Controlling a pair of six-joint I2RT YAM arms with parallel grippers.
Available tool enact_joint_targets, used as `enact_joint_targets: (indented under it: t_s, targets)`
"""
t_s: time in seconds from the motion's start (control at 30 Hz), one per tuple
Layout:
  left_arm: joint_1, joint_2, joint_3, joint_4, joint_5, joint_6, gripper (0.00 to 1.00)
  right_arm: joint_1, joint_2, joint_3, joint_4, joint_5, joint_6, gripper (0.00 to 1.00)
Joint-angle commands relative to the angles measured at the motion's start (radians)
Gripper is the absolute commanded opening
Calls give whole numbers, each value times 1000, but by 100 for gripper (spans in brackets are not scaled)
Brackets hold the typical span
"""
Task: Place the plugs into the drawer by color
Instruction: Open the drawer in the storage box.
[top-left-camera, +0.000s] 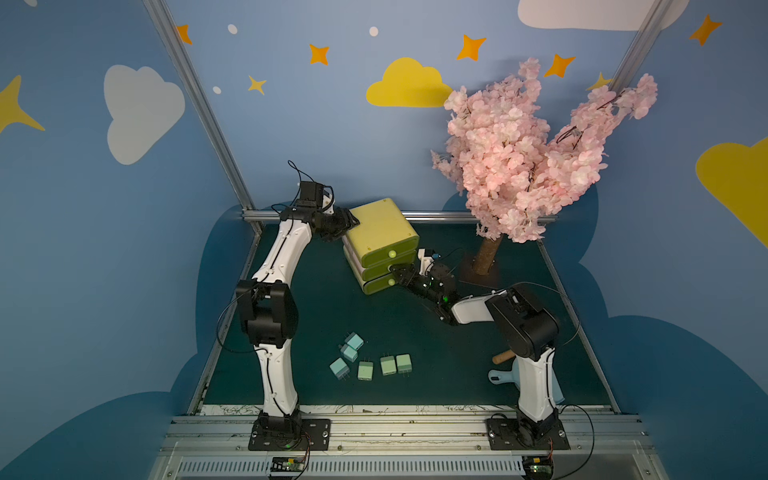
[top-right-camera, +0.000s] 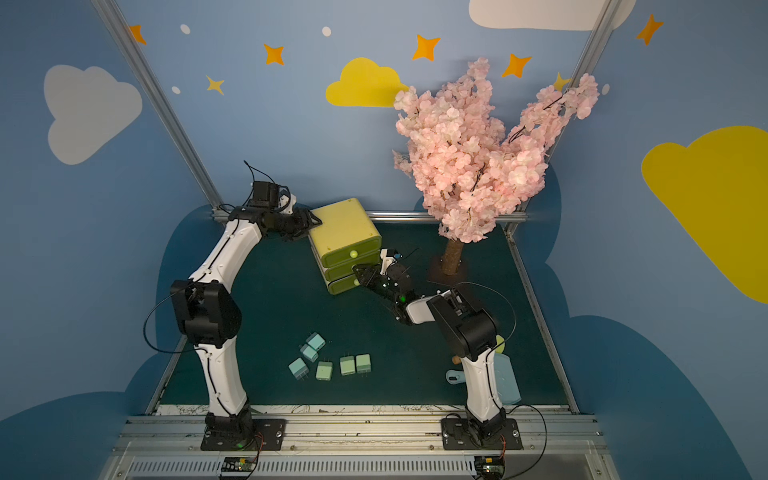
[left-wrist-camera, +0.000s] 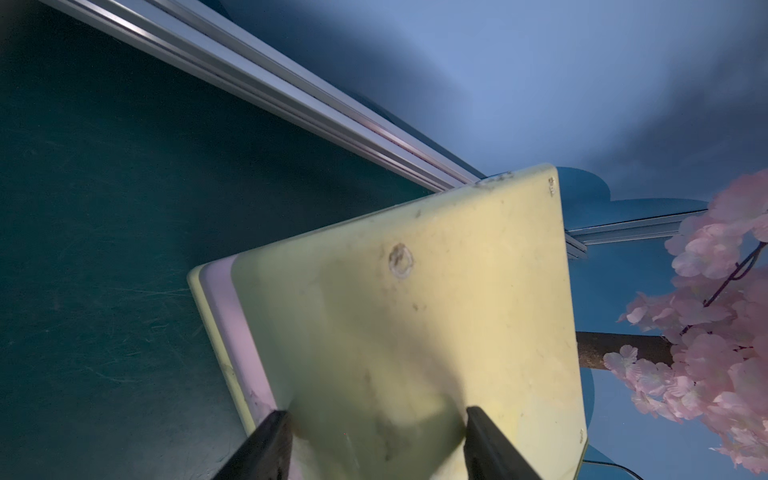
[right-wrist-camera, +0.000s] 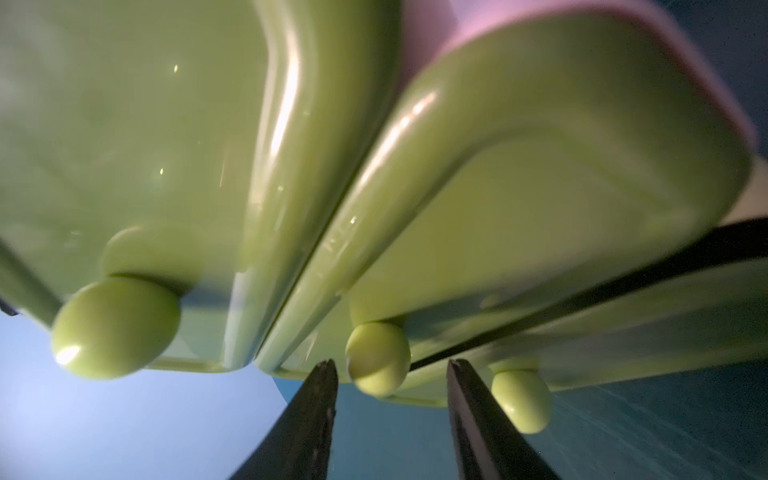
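Opening stage, both arms at the drawer (top-left-camera: 380, 232). We judge the step in hand to be pulling out its middle tier by the middle knob (right-wrist-camera: 376, 357). To do it well, we would centre the knob between the fingers, close behind its round head rather than on its slippery crown, and draw straight along the tier's own line while the body of the drawer is braced against sliding. The left gripper (left-wrist-camera: 378, 419) provides that brace: its jaws are clamped across the drawer's top slab at the rear corner, away from the knobs. The right gripper (right-wrist-camera: 390, 361) stands partly spread, one finger on each side of the middle knob with a gap showing, so we take it to hold nothing yet. Six plugs (top-left-camera: 365, 370), three light blue and three mint green, lie on the tabletop (top-left-camera: 415, 353) well apart from the drawer on its knob side; we see no pink ones
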Motion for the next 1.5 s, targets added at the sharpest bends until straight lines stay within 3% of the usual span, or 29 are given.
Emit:
enact_joint_targets:
  t_s: [0.0,0.17,0.73,1.3,1.47]
  targets:
    - [-1,-9,-31,-22,-3,11,66,-3,25,34,43,-15,17,47]
    - [0,-10,-34,-22,-1,11,67,-5,52,57,62,-18,34,43]
    - [23,8,-34,-23,1,15,66,-8,48,47,58,-26,45,15]
    - [31,27,-31,-23,1,13,66,21,-165,-164,-43,46,10,14]
    - [31,21,-40,-22,-3,13,66,34,-247,-158,-190,85,-42,14]
